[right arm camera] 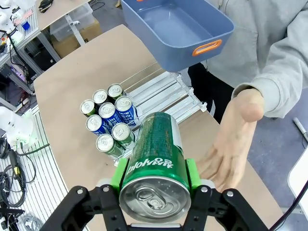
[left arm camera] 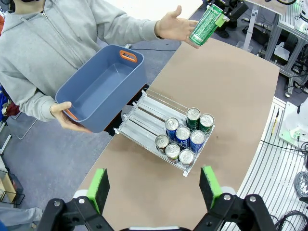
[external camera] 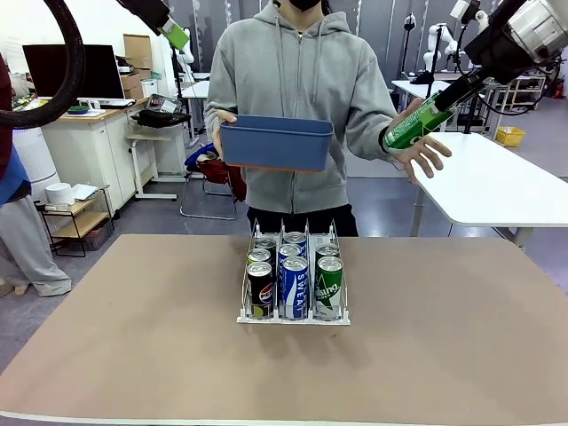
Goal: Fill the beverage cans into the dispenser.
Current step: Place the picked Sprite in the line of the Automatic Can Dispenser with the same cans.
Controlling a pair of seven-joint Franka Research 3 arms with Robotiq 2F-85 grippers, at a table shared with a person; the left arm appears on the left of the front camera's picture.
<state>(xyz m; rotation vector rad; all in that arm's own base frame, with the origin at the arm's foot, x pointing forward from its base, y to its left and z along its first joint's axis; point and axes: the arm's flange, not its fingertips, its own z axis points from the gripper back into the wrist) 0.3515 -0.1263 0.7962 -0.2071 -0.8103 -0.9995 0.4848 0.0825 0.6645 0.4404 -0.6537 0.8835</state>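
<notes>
Right hand (right arm camera: 155, 185) clamping green can (right arm camera: 156, 156), above dispenser (right arm camera: 163, 96)

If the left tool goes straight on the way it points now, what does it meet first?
Most likely the dispenser and the beverage cans in it, which lie ahead between the left tool's open fingers; the depth is unclear, so this is a guess.

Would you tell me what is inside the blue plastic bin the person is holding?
The blue plastic bin looks empty: both wrist views show its bare floor and orange handle slots. The near wall hides a strip of floor in the left wrist view; the front view shows only its outside.
</notes>
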